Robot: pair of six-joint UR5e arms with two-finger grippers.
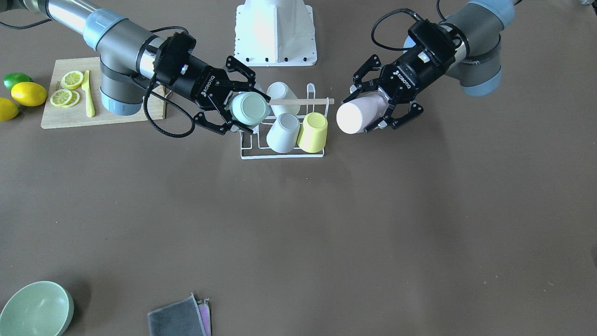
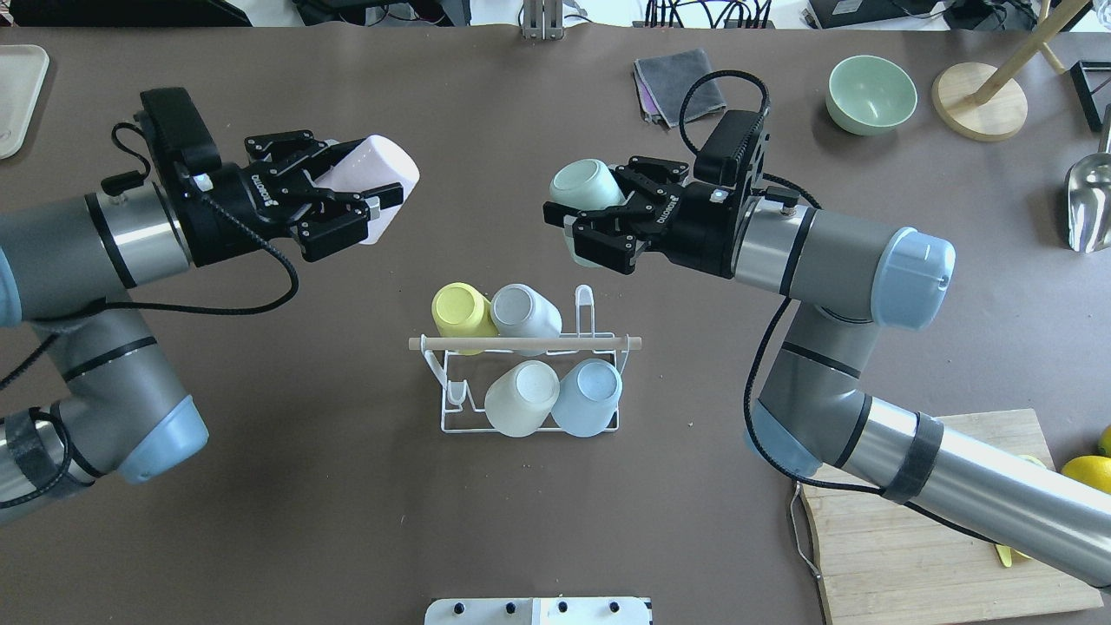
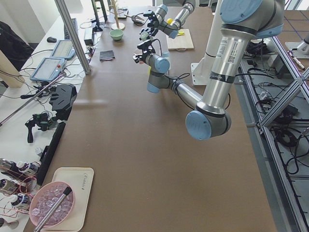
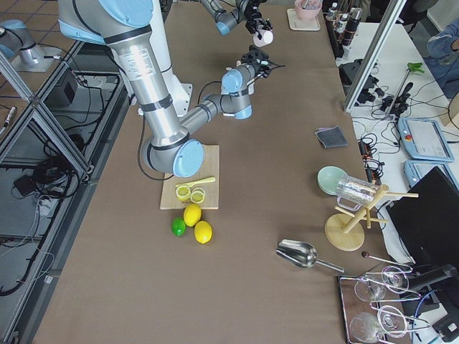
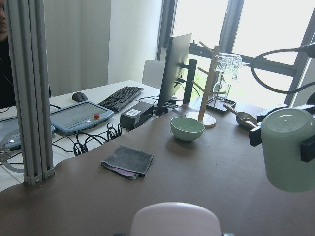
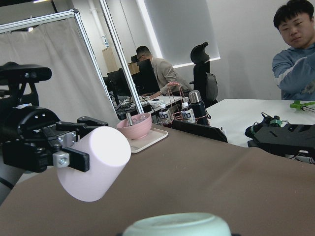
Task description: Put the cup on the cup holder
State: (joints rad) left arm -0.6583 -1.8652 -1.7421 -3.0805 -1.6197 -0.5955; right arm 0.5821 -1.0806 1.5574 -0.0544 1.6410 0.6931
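The cup holder [image 2: 451,417], a white wire rack with a wooden rod [image 2: 525,345] across its top, stands mid-table and bears a yellow cup [image 2: 460,309], a white cup [image 2: 525,311], a cream cup [image 2: 521,398] and a light blue cup [image 2: 588,398]. My left gripper [image 2: 369,204] is shut on a pale pink cup [image 2: 382,174], held in the air beyond the rack's left end. My right gripper [image 2: 583,213] is shut on a pale green cup [image 2: 583,184], held in the air near the rack's right end. In the front-facing view the green cup [image 1: 249,108] overlaps the rack [image 1: 247,154] and the pink cup [image 1: 357,117] hangs to its right.
A green bowl [image 2: 871,94], a folded grey cloth [image 2: 677,82], a wooden stand base [image 2: 979,102] and a metal scoop [image 2: 1089,200] lie at the far side. A cutting board [image 1: 70,116] with lemon slices and lemons [image 1: 29,93] lies near my right arm.
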